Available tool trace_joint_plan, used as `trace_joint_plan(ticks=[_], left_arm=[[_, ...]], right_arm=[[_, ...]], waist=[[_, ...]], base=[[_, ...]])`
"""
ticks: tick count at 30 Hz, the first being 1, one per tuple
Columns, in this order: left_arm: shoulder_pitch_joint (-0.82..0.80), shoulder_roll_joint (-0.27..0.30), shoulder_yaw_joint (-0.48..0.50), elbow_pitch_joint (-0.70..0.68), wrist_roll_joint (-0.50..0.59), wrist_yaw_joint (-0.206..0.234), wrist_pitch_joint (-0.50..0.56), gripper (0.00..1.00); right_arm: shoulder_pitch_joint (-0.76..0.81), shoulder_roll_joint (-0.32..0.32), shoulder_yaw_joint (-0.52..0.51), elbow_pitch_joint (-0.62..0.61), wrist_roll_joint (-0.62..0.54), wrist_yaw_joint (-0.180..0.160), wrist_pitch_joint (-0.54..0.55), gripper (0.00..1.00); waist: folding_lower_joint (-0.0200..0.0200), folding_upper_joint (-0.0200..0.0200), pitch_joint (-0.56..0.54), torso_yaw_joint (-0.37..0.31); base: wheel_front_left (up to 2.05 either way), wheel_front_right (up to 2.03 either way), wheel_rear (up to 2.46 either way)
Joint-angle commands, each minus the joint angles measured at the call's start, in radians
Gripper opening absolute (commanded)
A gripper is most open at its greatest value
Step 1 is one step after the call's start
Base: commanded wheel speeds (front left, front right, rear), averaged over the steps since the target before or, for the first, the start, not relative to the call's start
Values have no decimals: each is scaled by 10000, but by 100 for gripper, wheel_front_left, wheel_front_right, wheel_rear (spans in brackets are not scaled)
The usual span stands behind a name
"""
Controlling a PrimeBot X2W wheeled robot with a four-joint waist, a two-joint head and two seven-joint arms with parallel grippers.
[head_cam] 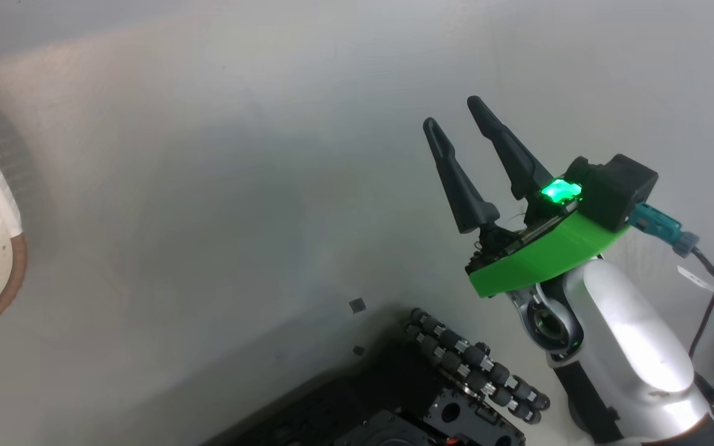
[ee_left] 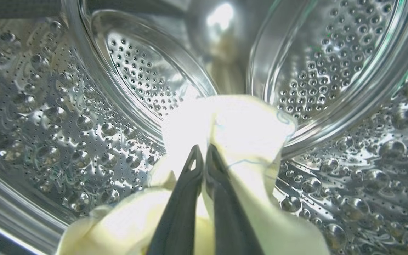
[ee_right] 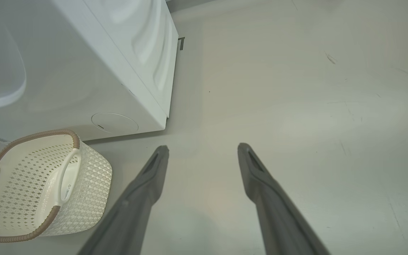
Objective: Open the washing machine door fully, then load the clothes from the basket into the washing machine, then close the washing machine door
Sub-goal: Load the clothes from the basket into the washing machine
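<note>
A cream-yellow garment from the clothes is pinched between the closed fingers of my left gripper, deep inside the steel drum of the washing machine. My right gripper is spread wide, holding nothing, over the floor to the right of the basket. I judge this the loading step; next, release the cloth and withdraw.

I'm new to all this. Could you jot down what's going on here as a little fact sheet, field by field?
Left gripper: shut on the clothes, inside the washing machine
Right gripper: open, holding nothing, above the floor
Basket: on the floor beside the machine, no clothes visible in it
</note>
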Motion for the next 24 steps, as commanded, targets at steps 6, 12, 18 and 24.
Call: trace_joint_plan(ticks=[6,12,18,24], left_arm=[[287,262,395,-621,-482,136,702,100],[610,-35,622,-732,-1168,132,876,100],[1610,-406,954,-761,-1914,162,431,100],[2662,-740,1191,-931,-2453,78,-245,100]], right_arm=[[195,-66,-24,-152,-106,39,-95,100],[192,-66,-293,-155,-352,39,-95,100],[237,-66,-769,-215,-665,39,-95,100],[339,-113,-1137,-257,-946,39,-95,100]], waist=[[0,-1,-19,171],[0,-1,-211,568],[0,-1,-566,1053],[0,-1,-1015,1479]], base=[[0,0,0],[0,0,0],[0,0,0],[0,0,0]])
